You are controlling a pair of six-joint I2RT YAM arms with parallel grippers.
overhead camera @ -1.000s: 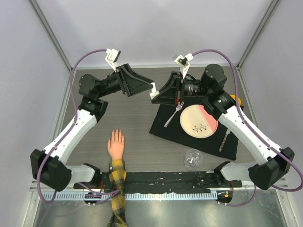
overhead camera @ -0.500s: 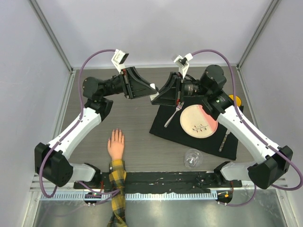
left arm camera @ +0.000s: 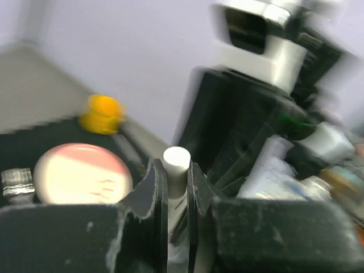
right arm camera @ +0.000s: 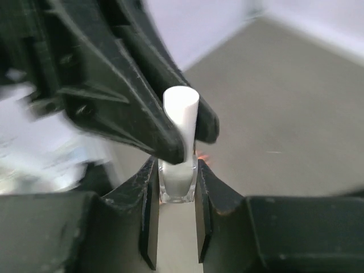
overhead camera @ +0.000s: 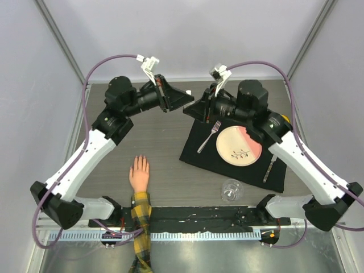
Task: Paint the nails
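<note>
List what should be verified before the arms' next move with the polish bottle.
1. Right gripper shut on the polish bottle: ok.
2. Left gripper clamped on the white cap: ok.
3. Cap freed from the bottle: cannot tell; one of the left fingers hides the joint.
4. Fake hand lying flat, nothing over it: ok.
5. Nails bare of polish: cannot tell, too small.
6. Glass standing apart from the hand: ok.
</note>
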